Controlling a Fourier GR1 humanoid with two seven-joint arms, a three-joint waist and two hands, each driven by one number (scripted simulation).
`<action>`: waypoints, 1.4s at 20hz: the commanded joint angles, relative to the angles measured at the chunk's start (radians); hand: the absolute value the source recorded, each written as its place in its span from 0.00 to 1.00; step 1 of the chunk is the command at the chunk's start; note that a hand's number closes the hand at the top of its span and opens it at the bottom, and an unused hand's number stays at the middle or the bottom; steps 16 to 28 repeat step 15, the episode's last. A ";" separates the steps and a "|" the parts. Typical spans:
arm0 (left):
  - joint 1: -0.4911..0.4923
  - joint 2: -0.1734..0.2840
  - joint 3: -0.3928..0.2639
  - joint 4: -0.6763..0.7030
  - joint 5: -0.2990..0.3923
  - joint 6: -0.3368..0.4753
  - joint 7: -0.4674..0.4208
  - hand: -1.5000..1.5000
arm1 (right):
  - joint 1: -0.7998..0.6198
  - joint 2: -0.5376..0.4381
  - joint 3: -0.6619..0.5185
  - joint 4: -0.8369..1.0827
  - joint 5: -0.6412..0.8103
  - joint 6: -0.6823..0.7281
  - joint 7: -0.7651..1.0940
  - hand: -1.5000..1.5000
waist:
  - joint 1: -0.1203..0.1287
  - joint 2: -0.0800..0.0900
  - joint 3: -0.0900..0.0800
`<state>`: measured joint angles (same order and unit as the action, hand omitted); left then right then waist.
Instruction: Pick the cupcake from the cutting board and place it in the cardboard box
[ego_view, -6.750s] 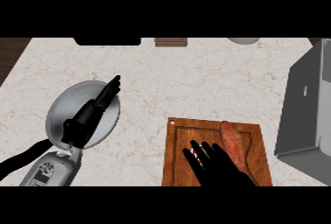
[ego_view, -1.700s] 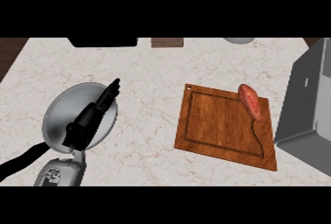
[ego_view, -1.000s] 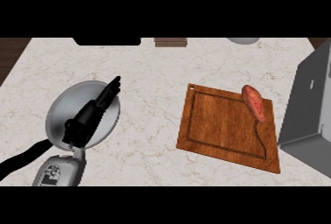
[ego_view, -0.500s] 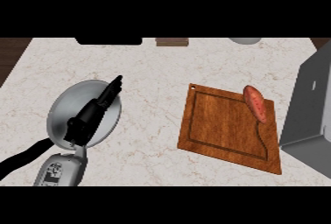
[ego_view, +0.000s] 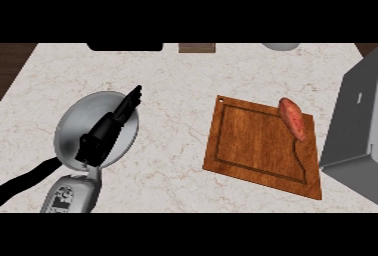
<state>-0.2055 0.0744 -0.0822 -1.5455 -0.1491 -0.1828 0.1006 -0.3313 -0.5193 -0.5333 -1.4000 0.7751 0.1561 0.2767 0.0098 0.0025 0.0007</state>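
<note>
At 3 o'clock, cutting board (ego_view: 258, 145) sat tilted beside grey box (ego_view: 354, 130); reddish elongated item (ego_view: 293, 119), no cupcake visible, lay on board's edge nearest box. At 9 o'clock, your left hand (ego_view: 107, 130) rested over metal pan (ego_view: 74, 127), fingers straight, grasping nothing. Right hand absent.

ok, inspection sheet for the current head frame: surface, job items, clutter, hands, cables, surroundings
Surface: pale marbled counter.
Job's things: wooden cutting board, tilted, at right; a reddish elongated item lies along its right edge, not cupcake-shaped. Grey box-like container at the right edge, not cardboard in colour.
Clutter: round grey pan at left.
Hands: left hand over the pan, fingers straight, holding nothing; right hand not in view.
Cables: nothing seen.
Surroundings: dark and pale objects cut off at the far edge, unidentifiable.
</note>
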 joint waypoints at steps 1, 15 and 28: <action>-0.020 -0.009 0.008 -0.013 0.009 -0.001 0.041 0.50 | -0.032 -0.053 -0.057 0.182 -0.079 -0.001 -0.107 0.00 | -0.005 -0.001 0.000; 0.012 -0.018 0.008 0.010 -0.011 0.018 -0.010 0.50 | -0.059 -0.014 -0.428 0.153 -0.550 -0.079 -0.287 0.00 | -0.027 -0.006 0.000; 0.012 -0.018 0.008 0.010 -0.011 0.018 -0.010 0.50 | -0.059 -0.014 -0.428 0.153 -0.550 -0.079 -0.287 0.00 | -0.027 -0.006 0.000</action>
